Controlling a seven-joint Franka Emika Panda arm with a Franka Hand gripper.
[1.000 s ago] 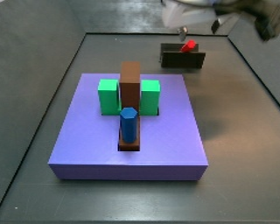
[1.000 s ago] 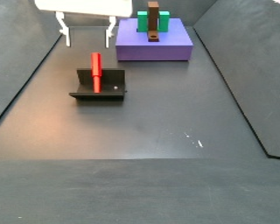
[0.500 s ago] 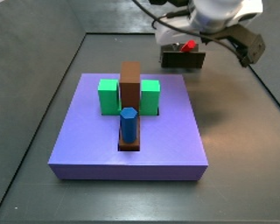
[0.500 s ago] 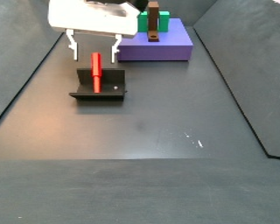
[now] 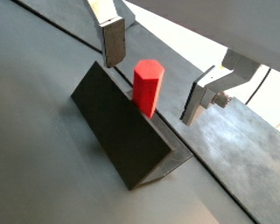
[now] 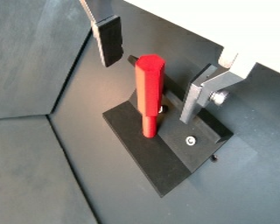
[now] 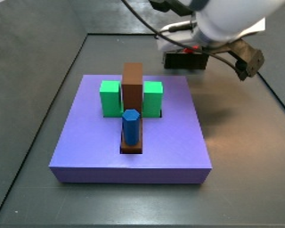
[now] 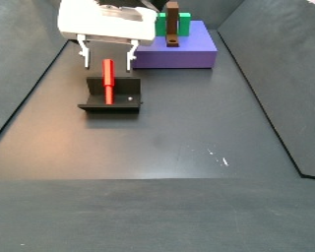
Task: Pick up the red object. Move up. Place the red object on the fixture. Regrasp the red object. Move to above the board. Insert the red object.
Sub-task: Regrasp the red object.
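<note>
Over the fixture — my gripper hangs wide, holding nothing | red object rests propped on the fixture, long axis running up between the fingers | regrasp looks next — straight descent, I judge.

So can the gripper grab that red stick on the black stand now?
Probably yes. The gripper is open with a finger on each side of the red object, which stands on the fixture, and nothing sits between them.
</note>
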